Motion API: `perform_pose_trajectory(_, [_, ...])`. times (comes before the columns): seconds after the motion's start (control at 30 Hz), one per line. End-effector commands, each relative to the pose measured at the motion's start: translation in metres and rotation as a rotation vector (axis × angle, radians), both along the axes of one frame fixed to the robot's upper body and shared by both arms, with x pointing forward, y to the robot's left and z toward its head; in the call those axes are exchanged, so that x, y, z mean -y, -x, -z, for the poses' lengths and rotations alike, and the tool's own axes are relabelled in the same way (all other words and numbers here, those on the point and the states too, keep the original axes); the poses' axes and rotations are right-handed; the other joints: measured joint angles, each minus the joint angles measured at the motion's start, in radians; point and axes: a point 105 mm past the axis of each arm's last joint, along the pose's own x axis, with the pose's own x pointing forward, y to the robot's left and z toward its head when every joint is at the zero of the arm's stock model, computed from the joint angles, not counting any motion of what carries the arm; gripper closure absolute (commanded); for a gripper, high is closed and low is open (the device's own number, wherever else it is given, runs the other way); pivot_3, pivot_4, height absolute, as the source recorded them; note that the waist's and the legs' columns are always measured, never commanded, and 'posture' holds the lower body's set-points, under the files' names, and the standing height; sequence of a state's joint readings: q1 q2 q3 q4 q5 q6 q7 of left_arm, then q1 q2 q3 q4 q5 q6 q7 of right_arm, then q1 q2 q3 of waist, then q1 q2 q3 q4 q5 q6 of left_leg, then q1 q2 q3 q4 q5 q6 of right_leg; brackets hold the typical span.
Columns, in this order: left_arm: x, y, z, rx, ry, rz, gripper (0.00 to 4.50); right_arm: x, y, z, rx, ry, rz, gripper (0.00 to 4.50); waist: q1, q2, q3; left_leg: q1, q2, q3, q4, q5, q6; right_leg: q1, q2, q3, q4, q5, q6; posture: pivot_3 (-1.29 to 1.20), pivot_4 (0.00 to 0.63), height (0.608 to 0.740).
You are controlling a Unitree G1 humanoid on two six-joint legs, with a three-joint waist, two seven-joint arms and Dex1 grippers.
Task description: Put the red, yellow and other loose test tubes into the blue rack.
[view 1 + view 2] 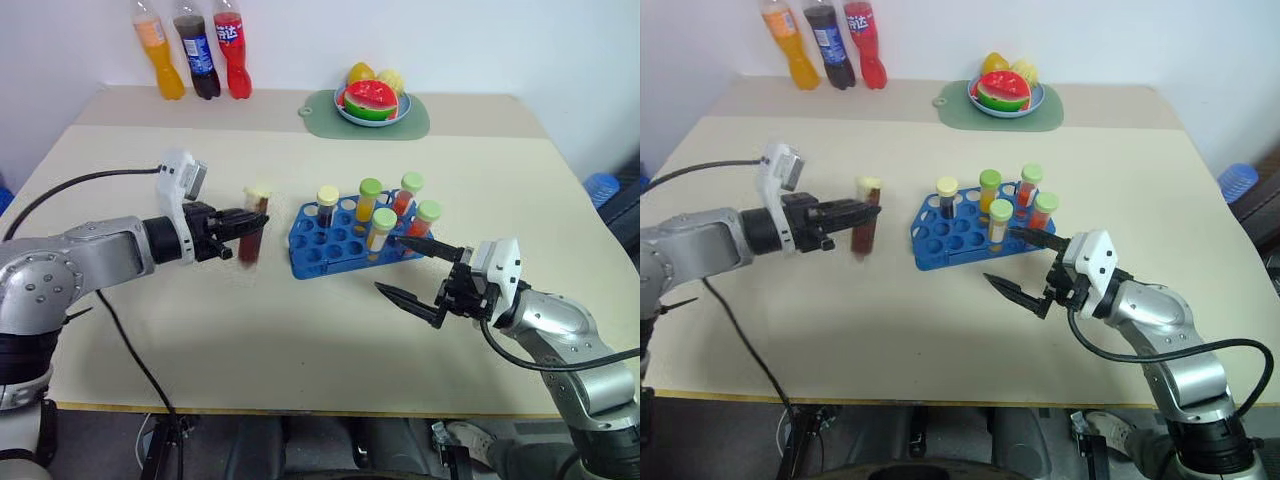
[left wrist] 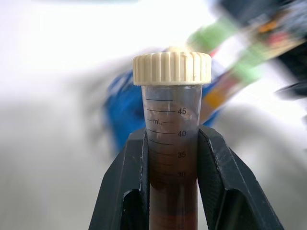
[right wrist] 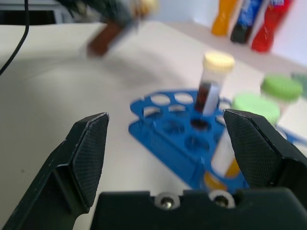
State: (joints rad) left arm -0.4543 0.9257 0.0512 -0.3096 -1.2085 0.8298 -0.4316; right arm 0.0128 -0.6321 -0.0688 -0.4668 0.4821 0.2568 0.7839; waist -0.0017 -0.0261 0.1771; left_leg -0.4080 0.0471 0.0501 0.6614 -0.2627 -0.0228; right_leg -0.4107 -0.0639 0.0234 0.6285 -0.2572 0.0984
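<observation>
left gripper point(image 1: 238, 222), two black fingers reaching level toward the middle of the table, is clamped on a clear graduated plastic tube of dark brown liquid with a ribbed cream cap point(image 1: 254, 235). the fingers pinch the tube below its cap, so the cap stands up and the liquid end hangs down, off the beige tabletop point(image 1: 200, 330) and just beside the near left corner of the rack. held upright like this, it looks ready to go straight down into a hole.

next comes the blue plastic rack with its grid of round holes point(image 1: 335, 243), lying at a slant mid-table. five tubes already stand in its far row and toward the near edge at the right: a dark one with a cream cap point(image 1: 327, 205), a yellow one with a green cap point(image 1: 369, 199), a labelled yellow one with a green cap point(image 1: 382, 230), and two red-orange ones with green caps point(image 1: 407, 194) point(image 1: 424, 219). the near left holes are free, the likely target for the brown tube.

right gripper point(image 1: 407, 268) hovers just off the rack's right end, its jaws spread wide and holding nothing, probably waiting out of the way or ready to steady the rack.

at the back, three soda bottles point(image 1: 192, 55) and a fruit plate on a green mat point(image 1: 370, 105) sit well apart from the work.
</observation>
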Motion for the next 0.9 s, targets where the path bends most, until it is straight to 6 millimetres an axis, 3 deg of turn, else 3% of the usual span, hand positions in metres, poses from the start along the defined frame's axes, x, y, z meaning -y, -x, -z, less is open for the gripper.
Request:
perform_pose_trajectory(0.03, [0.015,0.006,0.003,0.298,-0.101,0.168,3.75,0.012,0.001,-0.002,-0.001,-0.045,0.092,0.27,0.001,0.001,0.000,0.000,0.000,0.000,0.000,0.000,0.000,0.000,0.000,0.000,0.000,0.000,0.000,0.00,0.150,0.740])
perform_pose_trajectory(0.37, [0.062,-0.027,0.002,0.408,0.121,0.312,3.75,0.042,0.026,0.023,-0.074,-0.065,0.312,0.27,0.014,0.000,0.000,-0.002,0.000,-0.001,0.002,-0.001,0.002,0.000,0.001,0.000,0.000,0.000,0.001,0.00,0.150,0.740])
perform_pose_trajectory(0.63, [0.095,-0.036,0.027,0.391,0.171,0.419,3.75,0.050,0.042,0.025,-0.065,-0.067,0.417,0.27,0.013,0.001,-0.001,-0.001,0.001,-0.002,0.003,-0.001,0.003,0.001,0.002,0.001,0.001,0.000,0.001,0.00,0.150,0.740])
perform_pose_trajectory(0.9, [0.108,-0.046,0.053,0.371,0.132,0.411,3.75,0.050,0.049,0.023,-0.058,-0.071,0.447,0.27,0.013,0.001,-0.001,-0.001,0.001,-0.002,0.003,-0.001,0.003,0.001,0.002,0.001,0.001,0.000,0.001,0.00,0.150,0.740])
